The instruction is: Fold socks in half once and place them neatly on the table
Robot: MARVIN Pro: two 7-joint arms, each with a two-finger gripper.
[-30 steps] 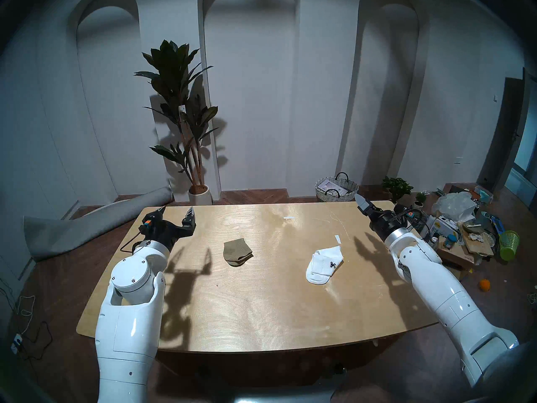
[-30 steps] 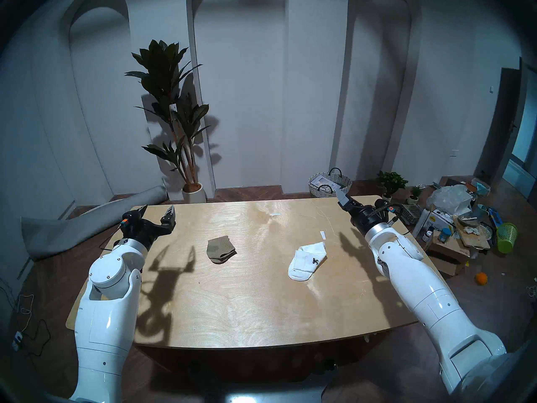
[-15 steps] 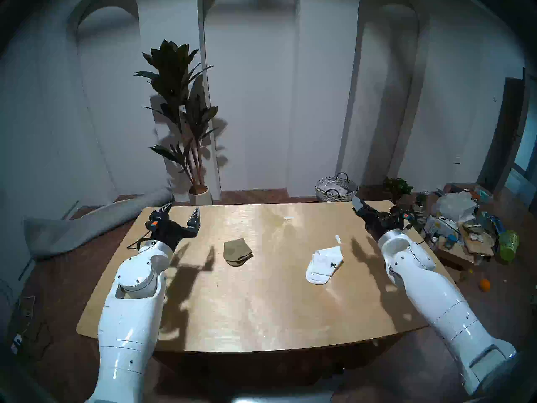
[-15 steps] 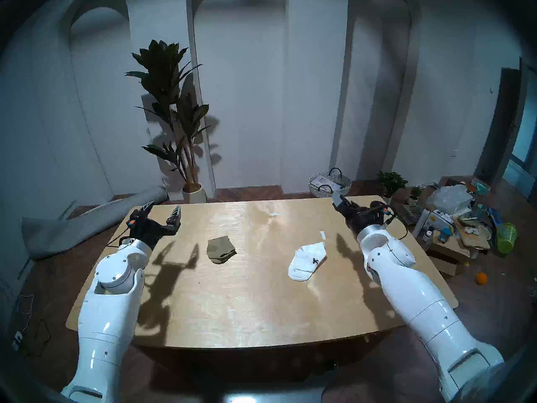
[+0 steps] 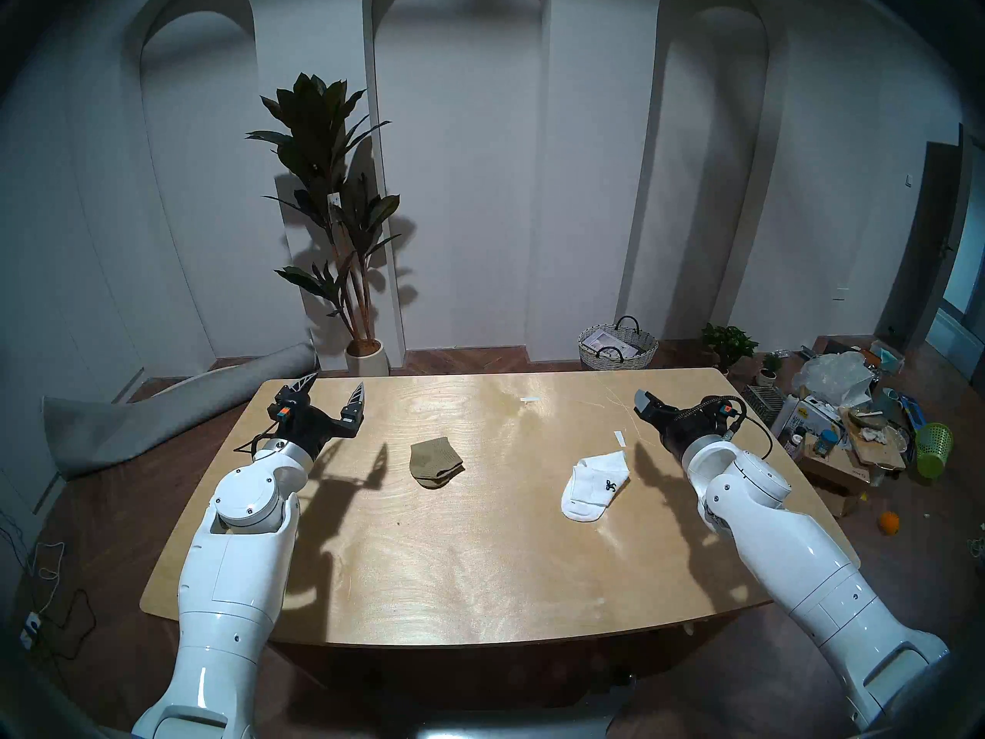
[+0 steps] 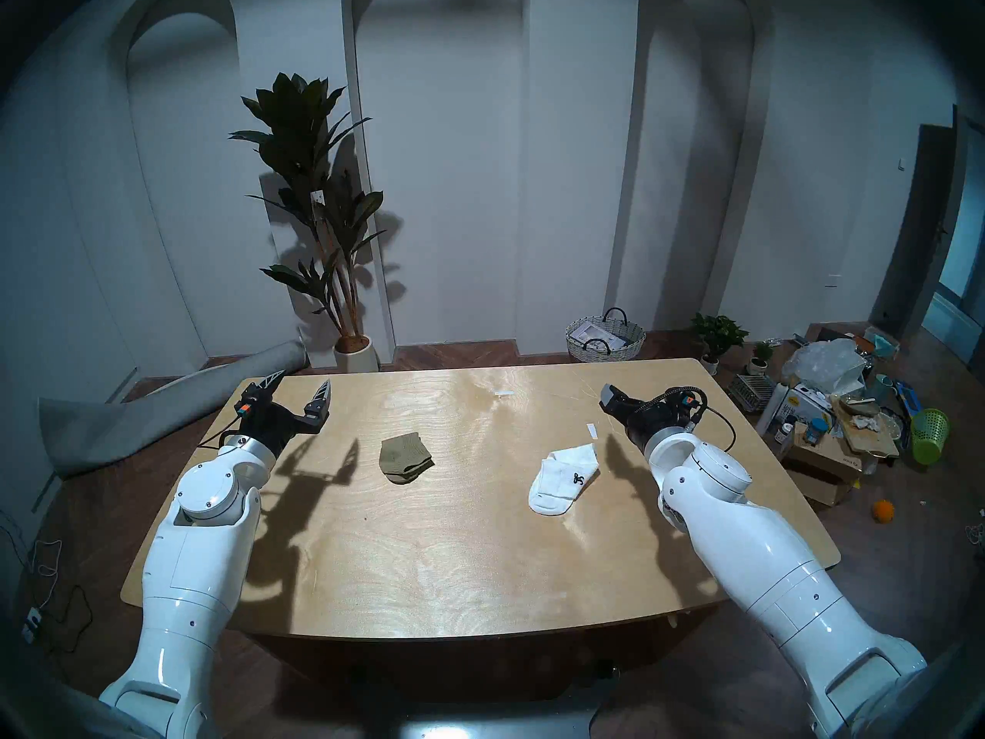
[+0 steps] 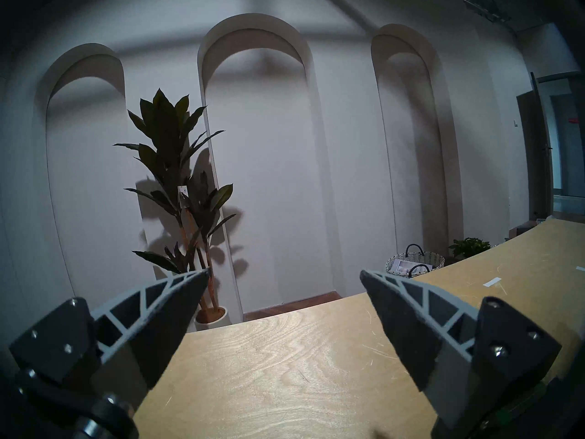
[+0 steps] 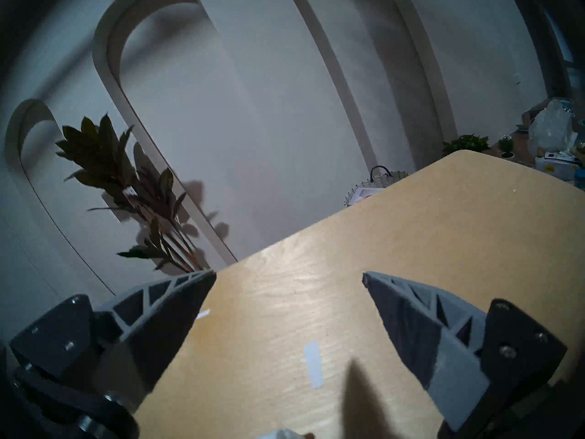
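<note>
The olive-brown ankle sock (image 5: 434, 463) (image 6: 405, 458) lies doubled over, left of the middle of the wooden table (image 5: 479, 562) (image 6: 453, 562). The white sock with a black emblem (image 5: 594, 484) (image 6: 565, 476) lies doubled over, right of the middle. My left gripper (image 5: 336, 383) (image 6: 301, 380) (image 7: 285, 272) is open and empty above the table's far left corner, left of the olive sock. My right gripper (image 5: 642, 399) (image 6: 607, 391) (image 8: 289, 273) is open and empty above the table, just beyond and to the right of the white sock.
Two small white paper strips (image 5: 530, 399) (image 5: 619, 437) lie on the far part of the table; they also show in the right wrist view (image 8: 313, 364). Off the table stand a potted plant (image 5: 341, 215), a woven basket (image 5: 618, 343), a rolled mat (image 5: 160, 418) and floor clutter (image 5: 853, 418).
My right gripper has come down and inward from the far right corner toward the white sock. My left gripper has shifted slightly right. Both socks lie as before.
</note>
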